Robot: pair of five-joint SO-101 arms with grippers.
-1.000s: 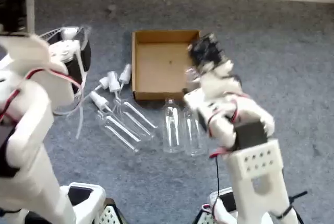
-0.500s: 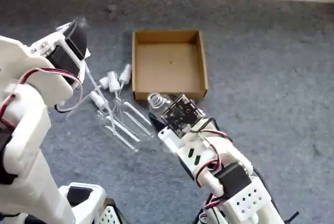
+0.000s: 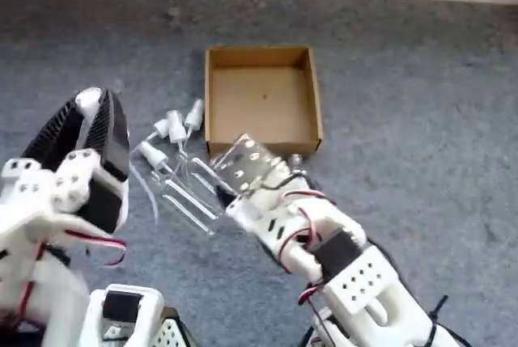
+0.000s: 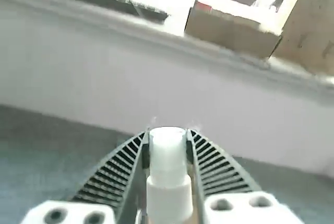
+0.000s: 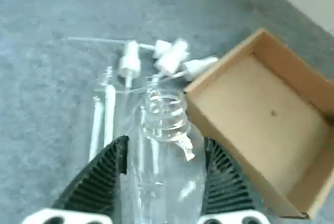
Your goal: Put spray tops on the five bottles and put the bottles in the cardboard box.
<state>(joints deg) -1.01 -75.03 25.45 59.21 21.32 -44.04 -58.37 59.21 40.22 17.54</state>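
High view: the bench (image 3: 421, 64) is covered edge to edge in a grey, carpet-like fabric, with a pale strip of wall along the far side. The cardboard box (image 3: 209, 104) sits open on it near the middle. Beside the box lie loose spray tops (image 3: 174, 124), and nearer the arms are clear lying bottles (image 3: 190, 197). The left gripper (image 3: 91, 112) is raised at the left, its black ribbed fingers closed on a white spray top (image 3: 89, 101), whose thin tube hangs below. The right gripper (image 3: 257, 171) holds a clear bottle (image 3: 240, 153) just in front of the box's near wall.

Left wrist view: the fingers (image 4: 125, 156) are pressed against both sides of the spray top (image 4: 167, 156). Behind it are a band of grey fabric, a plain white wall, a ledge with a brown carton (image 4: 229, 28) on it, and bright window light above.

Right wrist view: the fingers (image 5: 107, 172) clamp the bottle (image 5: 164, 114) by its body, and its threaded neck is uncapped. Beyond it on the grey fabric are the lying bottles (image 5: 104, 109), then the loose spray tops (image 5: 172, 59). The cardboard box (image 5: 261, 114) is just beside the bottle's neck.
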